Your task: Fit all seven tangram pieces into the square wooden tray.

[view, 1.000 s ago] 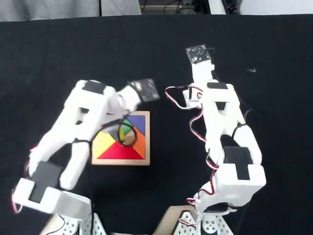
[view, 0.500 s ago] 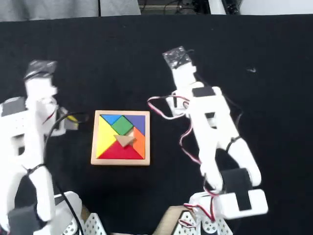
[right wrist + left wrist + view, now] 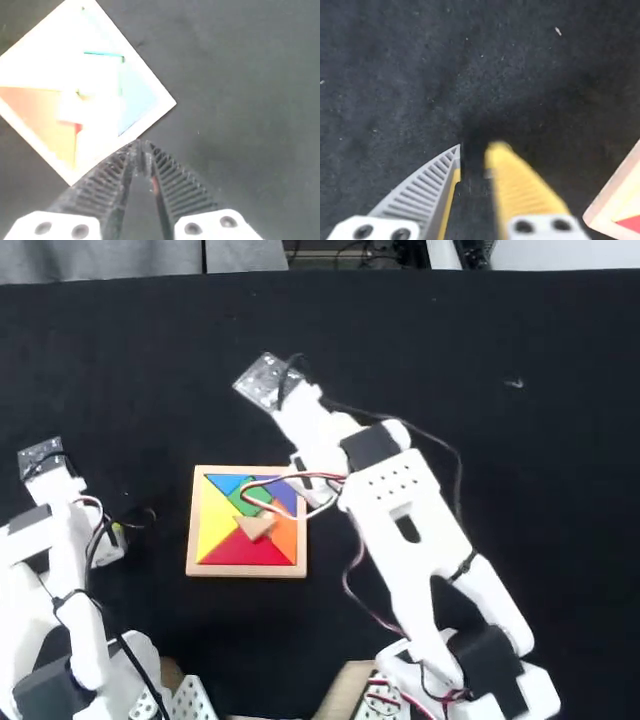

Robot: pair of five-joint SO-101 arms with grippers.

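The square wooden tray [image 3: 190,540] lies in the middle of the black table, holding coloured tangram pieces [image 3: 222,530]: yellow, red, orange, blue and green. A wood-coloured triangular patch [image 3: 258,527] shows at its centre. My right gripper [image 3: 312,494] is by the tray's right edge, and its arm crosses above the tray's upper right corner. In the right wrist view the right gripper [image 3: 141,145] is shut and empty beside the tray [image 3: 150,95]. My left gripper [image 3: 118,540] is left of the tray. In the left wrist view it [image 3: 475,147] is partly open over bare cloth, with a tray corner [image 3: 620,210] nearby.
Black cloth covers the table [image 3: 520,440]. Loose cables [image 3: 270,485] from the right arm hang over the tray's upper part. Both arm bases stand at the near edge.
The left arm swung off the tray to the left and drew back toward the near side. The right arm swung left, and its gripper came to the tray's right edge.
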